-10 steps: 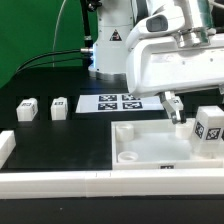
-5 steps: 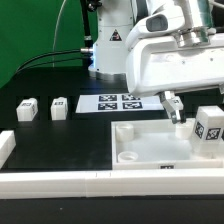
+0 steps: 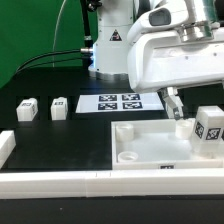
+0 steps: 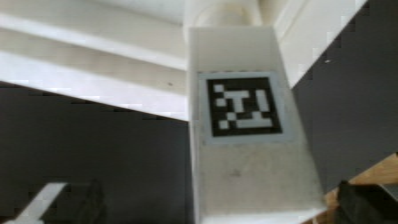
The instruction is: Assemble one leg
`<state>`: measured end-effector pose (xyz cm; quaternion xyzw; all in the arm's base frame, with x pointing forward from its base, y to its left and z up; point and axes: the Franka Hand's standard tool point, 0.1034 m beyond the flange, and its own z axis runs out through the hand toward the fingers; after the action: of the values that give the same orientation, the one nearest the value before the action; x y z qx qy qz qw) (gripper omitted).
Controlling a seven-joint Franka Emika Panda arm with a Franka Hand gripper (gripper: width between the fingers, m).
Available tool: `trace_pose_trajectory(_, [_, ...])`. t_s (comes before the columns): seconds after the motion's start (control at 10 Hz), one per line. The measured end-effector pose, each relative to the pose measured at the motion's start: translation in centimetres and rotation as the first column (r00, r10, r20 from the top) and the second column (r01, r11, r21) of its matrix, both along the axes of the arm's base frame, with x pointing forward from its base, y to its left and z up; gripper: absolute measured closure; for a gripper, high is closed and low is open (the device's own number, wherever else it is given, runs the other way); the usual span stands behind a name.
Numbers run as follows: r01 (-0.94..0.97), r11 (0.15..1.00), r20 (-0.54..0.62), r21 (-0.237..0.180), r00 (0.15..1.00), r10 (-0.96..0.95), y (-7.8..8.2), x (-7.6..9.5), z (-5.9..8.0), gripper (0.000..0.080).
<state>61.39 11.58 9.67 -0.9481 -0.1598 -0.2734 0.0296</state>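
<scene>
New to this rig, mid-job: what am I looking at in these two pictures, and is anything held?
The big white machine is a robot arm; its claw hangs low over the large flat panel. One picture comes from a camera off the arm, the other from its wrist. On the black table lie one small leg, another, a third near the claw, the marker board and long border bars. The wrist view shows a leg close up; the claw is open and does not grip it.
</scene>
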Motion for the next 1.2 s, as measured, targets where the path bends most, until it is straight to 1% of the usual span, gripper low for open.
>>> trace_pose_trajectory(0.1, [-0.005,1.000,-0.034,-0.004,0.999,0.005,0.1,-0.3,-0.4,0.0150])
trace_pose_trajectory(0.2, [-0.021,1.000,-0.151,-0.016,0.988,0.019,0.3,-0.3,-0.7,0.0150])
trace_pose_trajectory(0.3, [-0.024,0.999,-0.227,-0.021,0.974,0.018,0.1,0.1,-0.5,0.0150])
trace_pose_trajectory(0.4, [-0.033,0.999,-0.334,-0.028,0.942,0.022,0.1,0.0,-0.4,0.0150])
trace_pose_trajectory(0.5, [-0.041,0.999,-0.409,-0.032,0.912,0.024,0.3,0.0,-0.1,0.0150])
trace_pose_trajectory(0.6, [-0.060,0.997,-0.513,-0.043,0.858,0.029,0.5,-0.5,0.1,0.0150])
trace_pose_trajectory(0.7, [-0.081,0.996,-0.597,-0.047,0.801,0.037,0.7,-0.3,0.1,0.0150])
trace_pose_trajectory(0.9, [-0.106,0.993,-0.691,-0.048,0.722,0.043,1.1,-0.6,0.0,0.0150])
trace_pose_trajectory(1.0, [-0.101,0.994,-0.668,-0.046,0.742,0.045,1.1,0.0,0.0,0.0150])
trace_pose_trajectory(1.1, [-0.074,0.996,-0.660,-0.051,0.751,0.022,1.2,0.2,-0.1,0.0150])
trace_pose_trajectory(1.2, [-0.022,0.998,-0.646,-0.057,0.763,-0.020,1.3,0.6,-0.1,0.0150])
